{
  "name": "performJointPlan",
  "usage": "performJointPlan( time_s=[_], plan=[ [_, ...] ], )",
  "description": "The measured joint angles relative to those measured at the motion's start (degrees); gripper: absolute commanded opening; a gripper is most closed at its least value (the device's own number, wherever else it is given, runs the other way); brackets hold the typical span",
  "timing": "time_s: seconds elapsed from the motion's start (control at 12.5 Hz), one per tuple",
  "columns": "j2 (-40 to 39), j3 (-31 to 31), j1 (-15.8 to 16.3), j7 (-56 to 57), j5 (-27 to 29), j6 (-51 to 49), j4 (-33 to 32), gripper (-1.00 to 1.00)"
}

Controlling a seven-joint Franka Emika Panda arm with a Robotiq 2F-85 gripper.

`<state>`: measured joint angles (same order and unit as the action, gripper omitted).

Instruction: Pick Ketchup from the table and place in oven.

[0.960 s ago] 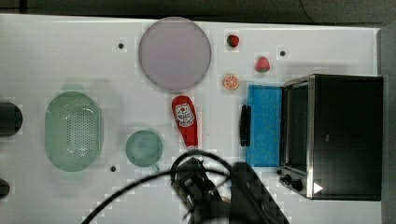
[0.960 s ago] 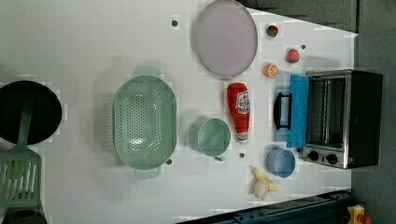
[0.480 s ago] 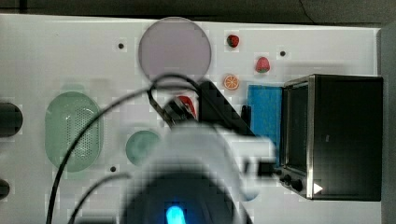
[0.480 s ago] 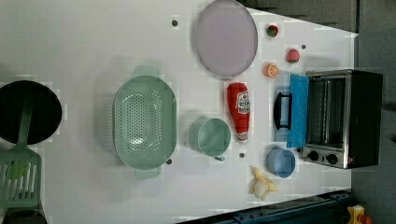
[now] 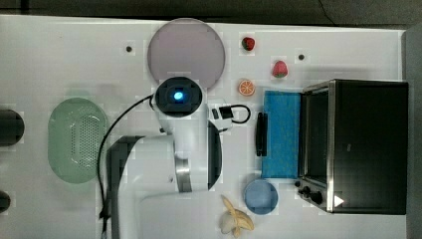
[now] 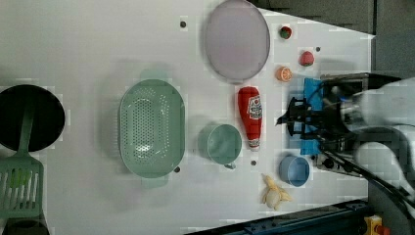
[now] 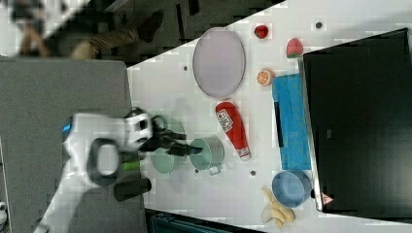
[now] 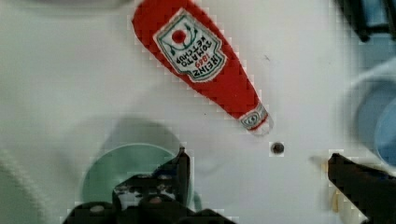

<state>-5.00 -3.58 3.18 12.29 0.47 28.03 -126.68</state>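
Spread wide apart and empty, the pincer (image 8: 254, 177) hangs above the white table (image 8: 56, 93), one black finger (image 8: 183, 170) over the rim of a green cup (image 8: 123, 170) and the other toward a blue bowl (image 8: 378, 126). Beyond its tips the Ketchup (image 8: 203, 67) lies flat on the table, untouched, cap beside a small dark hole (image 8: 278, 148). Farther off in the left view, the bottle (image 6: 249, 116) sits between the cup (image 6: 223, 144) and the oven (image 6: 337, 122), whose blue door (image 6: 308, 95) lies open.
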Motion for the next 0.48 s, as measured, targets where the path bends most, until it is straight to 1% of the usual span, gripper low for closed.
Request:
performJointPlan(
  time_s=[0.24,0.32,0.48],
  plan=[
    [-5.8,-0.3,-0.3,11.3,-0.4,7.2,-1.3,1.0],
    [-6.3,-0.5,-0.3,14.9,-1.0,11.0,-2.0,1.0],
    [-6.7,-0.4,-0.1,21.9,-2.1,15.4,-2.1,1.0]
  ],
)
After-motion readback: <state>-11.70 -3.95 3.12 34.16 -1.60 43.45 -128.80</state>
